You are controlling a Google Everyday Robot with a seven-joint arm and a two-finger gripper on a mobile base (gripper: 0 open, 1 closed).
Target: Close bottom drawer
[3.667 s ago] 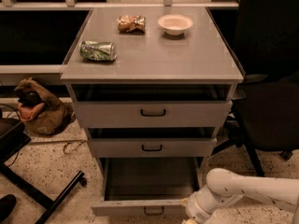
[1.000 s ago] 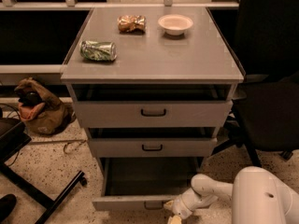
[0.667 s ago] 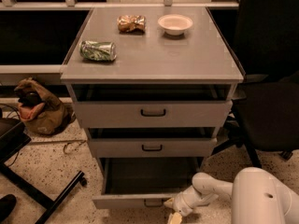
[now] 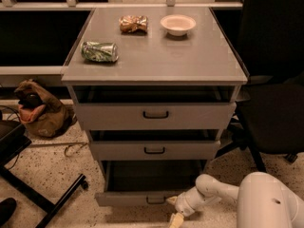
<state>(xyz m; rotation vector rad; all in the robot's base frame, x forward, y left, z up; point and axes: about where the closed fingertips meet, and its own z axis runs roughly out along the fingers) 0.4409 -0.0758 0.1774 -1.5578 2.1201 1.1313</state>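
The bottom drawer [image 4: 142, 196] of the grey metal cabinet stands pulled out, its slim front panel with a small dark loop handle [image 4: 156, 200] low in the view and its plain tray showing behind it. My white arm reaches in from the lower right. My gripper [image 4: 175, 214] sits just right of the handle, against the drawer's front panel near the bottom edge of the view. The two drawers above are slightly ajar.
A crushed green can [image 4: 99, 51], a snack bag [image 4: 133, 23] and a white bowl [image 4: 177, 24] lie on the cabinet top [image 4: 156, 61]. A black office chair [image 4: 273, 94] stands at the right, a brown bag [image 4: 38, 110] and black chair legs [image 4: 42, 198] at the left.
My arm has swung in from the right and my gripper has moved left along the drawer front toward the handle. The bottom drawer looks pushed in slightly.
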